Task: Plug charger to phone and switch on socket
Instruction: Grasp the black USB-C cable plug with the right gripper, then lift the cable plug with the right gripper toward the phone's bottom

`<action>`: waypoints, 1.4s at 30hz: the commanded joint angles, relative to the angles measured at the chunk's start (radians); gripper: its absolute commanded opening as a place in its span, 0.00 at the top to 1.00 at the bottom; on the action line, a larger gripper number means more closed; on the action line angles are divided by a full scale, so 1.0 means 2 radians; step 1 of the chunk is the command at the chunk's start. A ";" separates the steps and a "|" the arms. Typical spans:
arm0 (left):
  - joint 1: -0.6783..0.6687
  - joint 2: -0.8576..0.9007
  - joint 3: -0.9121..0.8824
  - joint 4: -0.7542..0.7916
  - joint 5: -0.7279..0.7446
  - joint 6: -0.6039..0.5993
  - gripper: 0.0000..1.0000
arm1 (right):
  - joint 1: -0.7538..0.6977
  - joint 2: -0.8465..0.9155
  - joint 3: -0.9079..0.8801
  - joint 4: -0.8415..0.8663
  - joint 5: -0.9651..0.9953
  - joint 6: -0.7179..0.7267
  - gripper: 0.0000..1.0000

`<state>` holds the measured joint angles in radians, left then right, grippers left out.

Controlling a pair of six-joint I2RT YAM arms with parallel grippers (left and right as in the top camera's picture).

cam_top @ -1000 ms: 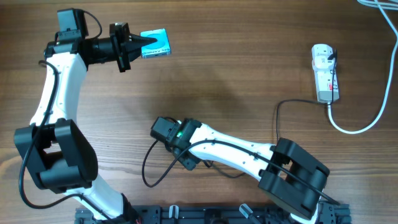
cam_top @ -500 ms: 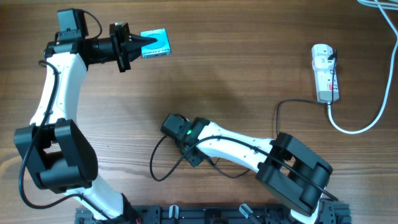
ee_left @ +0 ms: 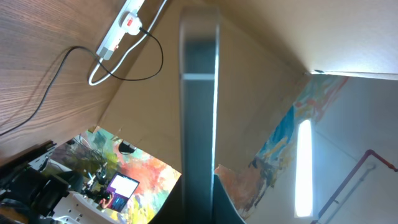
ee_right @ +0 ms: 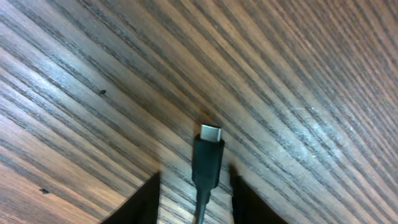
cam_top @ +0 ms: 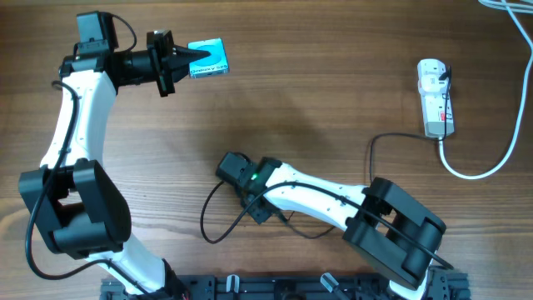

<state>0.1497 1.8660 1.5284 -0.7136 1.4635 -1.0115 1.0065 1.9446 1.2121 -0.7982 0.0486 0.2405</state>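
Over on the far left, the left claw (cam_top: 190, 60) is clamped on one end of the phone (cam_top: 210, 59), so it's holding it, not sitting wide. The phone sticks straight out past the fingertips, cyan screen facing the overhead cam, with a white band of dark text along one edge. From the left wrist cam you only get the phone edge-on, a dark slab running out in front of the claw. But I can tell from there that it's clear of the worktop (cam_top: 316, 92).

Moving right, the right claw (ee_right: 194, 183) is low over the wood, narrow, not yet gripping the charger (ee_right: 208, 155). The connector pokes out ahead of the claw between the two dark fingers (ee_right: 146, 199), metal tip pointing away from it. It's close to the wood, but I can't tell if it touches. Behind the claw the thin dark cable droops into a loop on the worktop, then disappears under the arm.

Way off to the right of both claws, well apart from the phone, sits the socket (cam_top: 435, 98). It's a white strip with a red mark and a dark plug in it. The charger cable comes out by its near end, and a thick white cord (cam_top: 500, 162) curls off further right.
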 commanded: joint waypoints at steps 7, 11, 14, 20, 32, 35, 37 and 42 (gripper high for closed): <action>0.001 -0.014 0.002 0.002 0.014 0.008 0.96 | 0.000 0.007 -0.014 -0.004 0.007 0.001 0.69; 0.001 -0.014 0.002 0.002 0.014 0.008 0.96 | 0.000 0.007 -0.014 -0.007 0.007 0.001 0.69; 0.001 -0.014 0.002 0.002 0.014 0.008 0.96 | 0.000 0.007 -0.014 -0.007 0.007 0.002 0.71; 0.001 -0.014 0.002 0.002 0.014 0.008 0.96 | 0.000 0.007 -0.016 -0.007 0.007 0.001 0.75; 0.001 -0.014 0.002 0.002 0.014 0.008 0.96 | 0.000 0.007 -0.016 -0.005 -0.003 0.012 0.96; 0.001 -0.014 0.002 0.002 0.014 0.008 0.96 | 0.000 0.005 -0.006 -0.005 -0.032 0.013 0.96; 0.000 -0.014 0.002 0.002 0.014 0.027 0.96 | 0.000 -0.005 0.006 -0.001 -0.067 0.017 0.96; -0.001 -0.014 0.002 0.003 0.016 0.092 0.96 | -0.022 -0.087 0.019 -0.006 -0.142 0.063 0.96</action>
<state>0.1497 1.8660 1.5284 -0.7136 1.4635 -0.9291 0.9932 1.9003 1.2144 -0.8043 -0.1070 0.2901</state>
